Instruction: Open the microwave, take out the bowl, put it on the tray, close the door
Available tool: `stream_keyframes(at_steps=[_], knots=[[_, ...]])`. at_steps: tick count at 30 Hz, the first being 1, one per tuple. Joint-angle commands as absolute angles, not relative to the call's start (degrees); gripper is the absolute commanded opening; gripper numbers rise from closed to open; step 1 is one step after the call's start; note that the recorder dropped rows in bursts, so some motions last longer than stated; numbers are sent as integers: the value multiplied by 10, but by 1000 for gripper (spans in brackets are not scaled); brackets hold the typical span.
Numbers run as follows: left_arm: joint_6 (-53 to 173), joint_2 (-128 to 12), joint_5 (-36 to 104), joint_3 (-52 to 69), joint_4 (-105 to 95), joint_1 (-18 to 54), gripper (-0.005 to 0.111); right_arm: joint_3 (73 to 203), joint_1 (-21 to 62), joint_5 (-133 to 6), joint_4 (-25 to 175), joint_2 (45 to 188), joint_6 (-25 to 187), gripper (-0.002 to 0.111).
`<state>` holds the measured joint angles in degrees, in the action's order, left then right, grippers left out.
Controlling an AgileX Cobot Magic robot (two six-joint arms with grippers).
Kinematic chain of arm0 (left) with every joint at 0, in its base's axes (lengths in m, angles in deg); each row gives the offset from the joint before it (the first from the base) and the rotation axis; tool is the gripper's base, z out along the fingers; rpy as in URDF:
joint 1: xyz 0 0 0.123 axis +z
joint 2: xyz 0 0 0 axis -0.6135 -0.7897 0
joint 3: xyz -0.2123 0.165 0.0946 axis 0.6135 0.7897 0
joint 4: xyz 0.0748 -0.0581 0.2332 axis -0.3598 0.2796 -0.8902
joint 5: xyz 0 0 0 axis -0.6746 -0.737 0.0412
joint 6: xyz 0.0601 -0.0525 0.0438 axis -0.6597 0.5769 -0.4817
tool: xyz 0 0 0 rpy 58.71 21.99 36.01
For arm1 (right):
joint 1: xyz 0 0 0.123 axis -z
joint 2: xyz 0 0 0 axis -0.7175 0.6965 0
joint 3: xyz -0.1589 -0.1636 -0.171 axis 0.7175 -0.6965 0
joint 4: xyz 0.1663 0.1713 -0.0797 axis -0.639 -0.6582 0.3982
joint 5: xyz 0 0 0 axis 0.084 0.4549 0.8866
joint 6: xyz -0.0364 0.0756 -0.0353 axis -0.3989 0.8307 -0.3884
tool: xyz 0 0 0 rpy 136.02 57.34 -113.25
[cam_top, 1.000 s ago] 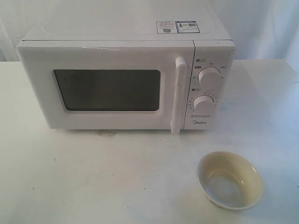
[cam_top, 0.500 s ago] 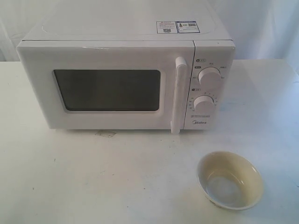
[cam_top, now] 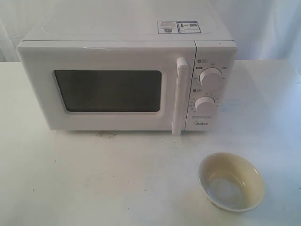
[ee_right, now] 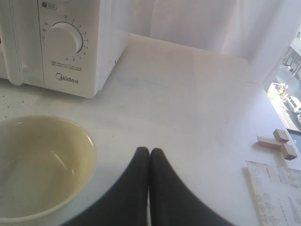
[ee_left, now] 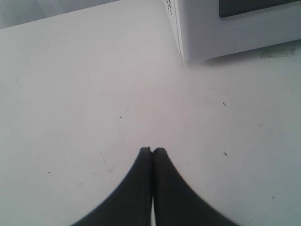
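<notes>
The white microwave [cam_top: 127, 80] stands at the back of the table with its door [cam_top: 108, 87] shut and the bar handle [cam_top: 179, 96] upright. The cream bowl [cam_top: 231, 181] sits on the bare table in front of the knob panel, also seen in the right wrist view as the bowl [ee_right: 37, 165]. My right gripper [ee_right: 150, 151] is shut and empty just beside the bowl. My left gripper [ee_left: 152, 150] is shut and empty over bare table near the microwave's corner [ee_left: 221, 28]. Neither gripper shows in the exterior view. No tray is in view.
Two round knobs [cam_top: 209, 77] sit on the microwave's right panel. Small wooden blocks [ee_right: 278, 142] and a printed sheet [ee_right: 277, 190] lie beside the right gripper. A white curtain [ee_right: 207, 23] backs the table.
</notes>
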<state>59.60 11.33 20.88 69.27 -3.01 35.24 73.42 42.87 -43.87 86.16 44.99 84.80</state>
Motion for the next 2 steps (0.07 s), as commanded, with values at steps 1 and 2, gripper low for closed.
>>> stream_keyframes(at_steps=[1,2], knots=[[599,116,209,695,-27,352,0,731,432,-439,861,446,850,0],[599,116,209,695,-27,352,0,731,432,-439,861,446,850,0]])
